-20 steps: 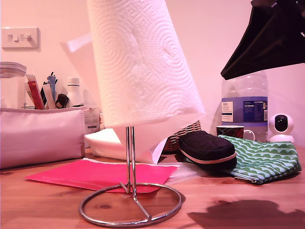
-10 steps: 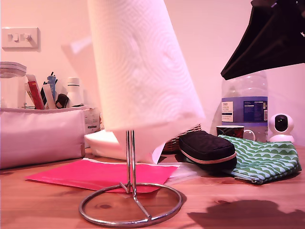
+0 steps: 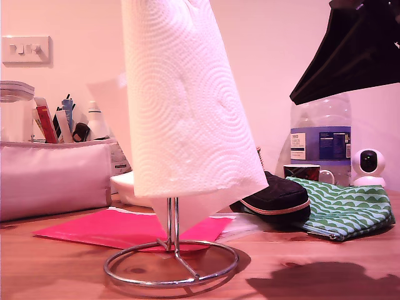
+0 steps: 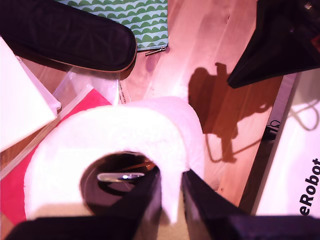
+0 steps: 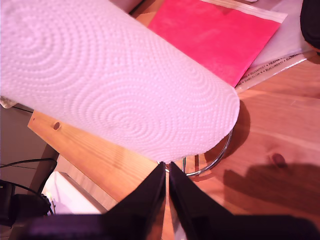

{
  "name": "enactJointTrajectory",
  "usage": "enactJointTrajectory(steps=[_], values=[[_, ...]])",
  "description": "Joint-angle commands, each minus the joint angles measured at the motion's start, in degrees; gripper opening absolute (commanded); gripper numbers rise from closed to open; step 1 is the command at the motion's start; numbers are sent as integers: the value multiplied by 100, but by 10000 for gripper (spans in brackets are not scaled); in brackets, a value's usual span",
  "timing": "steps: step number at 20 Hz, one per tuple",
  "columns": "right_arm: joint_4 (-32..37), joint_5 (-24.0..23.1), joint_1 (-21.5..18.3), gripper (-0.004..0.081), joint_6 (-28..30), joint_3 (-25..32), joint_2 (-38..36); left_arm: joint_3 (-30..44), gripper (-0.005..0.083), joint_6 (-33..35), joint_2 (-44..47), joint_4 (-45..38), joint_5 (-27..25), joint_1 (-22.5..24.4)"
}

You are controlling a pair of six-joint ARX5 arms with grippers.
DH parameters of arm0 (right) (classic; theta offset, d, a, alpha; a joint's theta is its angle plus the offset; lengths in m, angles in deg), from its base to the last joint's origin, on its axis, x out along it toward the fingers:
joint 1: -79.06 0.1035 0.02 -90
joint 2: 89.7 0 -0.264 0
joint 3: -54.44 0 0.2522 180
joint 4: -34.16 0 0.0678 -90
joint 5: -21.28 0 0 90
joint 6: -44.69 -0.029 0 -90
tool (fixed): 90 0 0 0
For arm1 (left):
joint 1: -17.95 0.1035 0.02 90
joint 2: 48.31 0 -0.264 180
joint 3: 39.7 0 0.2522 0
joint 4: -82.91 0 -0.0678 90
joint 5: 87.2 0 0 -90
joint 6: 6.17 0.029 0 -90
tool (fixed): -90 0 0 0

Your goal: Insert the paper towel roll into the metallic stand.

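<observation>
My first gripper pinches the wall of the paper towel roll at its top end, one finger inside the hollow core, the other outside against the paper. Directly below this pincer, the core shows a chrome bar of the metallic stand lying inside it, so the roll is threaded over the upright loop. The roll hangs tilted, its lower edge clear above the ring base, with a loose sheet flap drooping lower and a short length of the wire upright visible beneath.

My second gripper has its fingers drawn nearly together with a thin slit between them and nothing held; the roll's side passes just beyond its tips, and part of the stand's ring lies on the wooden table just past them.

Beyond the first pincer lie a black pouch and a green-patterned pouch. A pink folder lies past the roll from the second pincer.
</observation>
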Motion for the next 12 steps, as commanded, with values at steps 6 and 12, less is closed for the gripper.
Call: enactJointTrajectory(steps=[6,12], values=[[26,-17,11,-13,66,-76,0,72,226,-48,-17,-39,-2,-22],[28,-22,11,-13,107,-76,0,70,255,-48,0,-39,-4,-22]])
